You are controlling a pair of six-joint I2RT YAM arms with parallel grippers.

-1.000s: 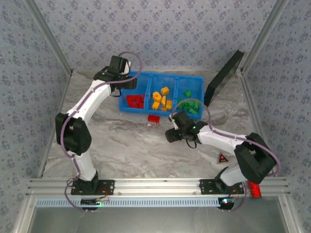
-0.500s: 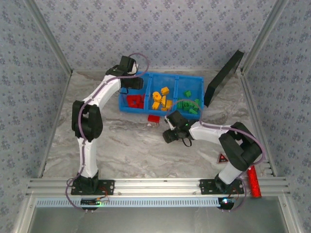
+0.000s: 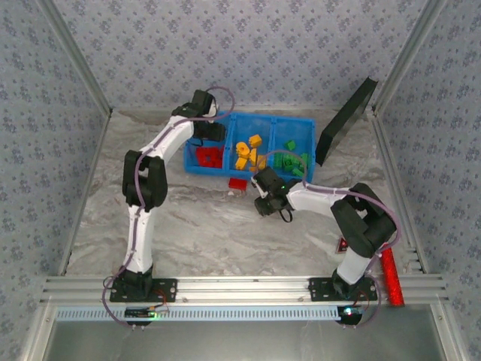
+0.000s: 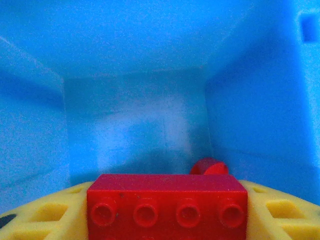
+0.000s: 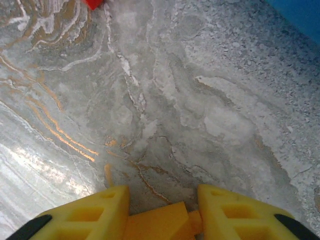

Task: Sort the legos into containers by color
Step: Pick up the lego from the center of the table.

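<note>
The blue containers bin (image 3: 248, 115) holds red legos (image 3: 209, 156) in its left compartment, yellow-orange ones (image 3: 248, 154) in the middle and green ones (image 3: 291, 162) on the right. My left gripper (image 3: 213, 134) hangs over the left compartment. In the left wrist view that gripper (image 4: 167, 200) is shut on a red lego (image 4: 167, 192) inside the blue walls (image 4: 250, 115), with another red piece (image 4: 209, 166) behind it. My right gripper (image 3: 261, 203) is low on the table in front of the bin. Its yellow fingers (image 5: 100, 212) close on a yellow-orange lego (image 5: 160, 222).
One red lego (image 3: 238, 183) lies on the marble table just in front of the bin, and its corner (image 5: 94, 3) shows in the right wrist view. A black panel (image 3: 346, 120) leans at the bin's right. A red cylinder (image 3: 391, 278) lies by the right arm's base.
My left gripper has moved right, over the bin's left compartment. My right gripper has moved down a little and is closing on the yellow-orange lego.
</note>
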